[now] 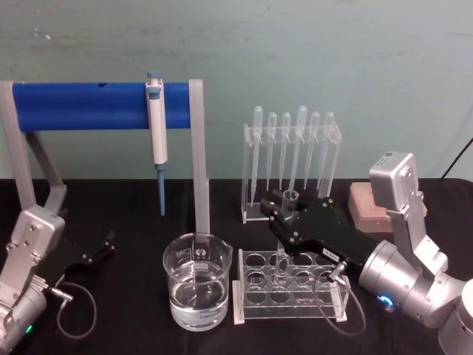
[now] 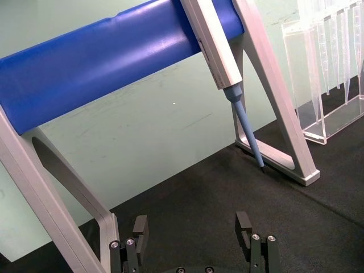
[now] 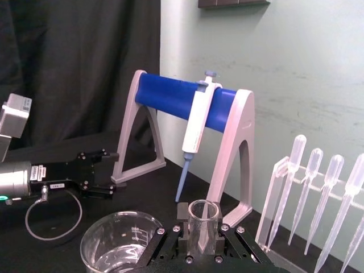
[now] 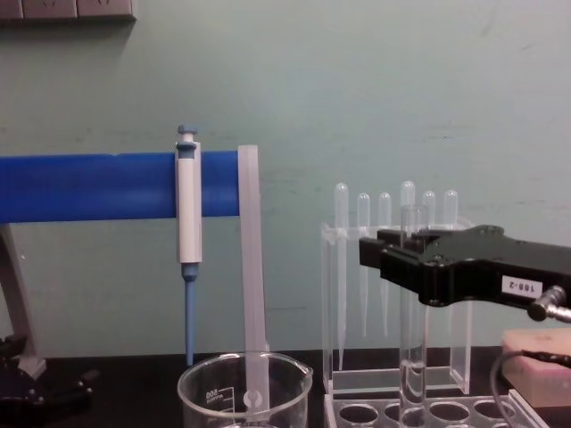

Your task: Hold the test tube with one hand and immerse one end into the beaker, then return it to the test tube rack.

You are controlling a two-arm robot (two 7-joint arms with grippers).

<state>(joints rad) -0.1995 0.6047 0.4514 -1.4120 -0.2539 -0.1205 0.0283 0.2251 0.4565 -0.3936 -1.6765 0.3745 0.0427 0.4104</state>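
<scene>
The test tube (image 1: 285, 222) is a clear glass tube held upright, its lower end still above the clear tube rack (image 1: 251, 307). My right gripper (image 1: 281, 211) is shut on the tube's upper part, just under the open rim. In the chest view the gripper (image 4: 393, 254) clamps the tube (image 4: 412, 348) from the right. The right wrist view looks down past the tube's rim (image 3: 203, 211). The beaker (image 1: 197, 285), partly filled with clear liquid, stands left of the rack. My left gripper (image 2: 192, 227) rests open and empty at the table's left (image 1: 100, 250).
A grey stand with a blue bar (image 1: 89, 105) holds a hanging micropipette (image 1: 157, 133) behind the beaker. A clear holder of plastic pipettes (image 1: 292, 148) stands behind the rack. A pink block (image 1: 363, 203) lies at the right. The tabletop is black cloth.
</scene>
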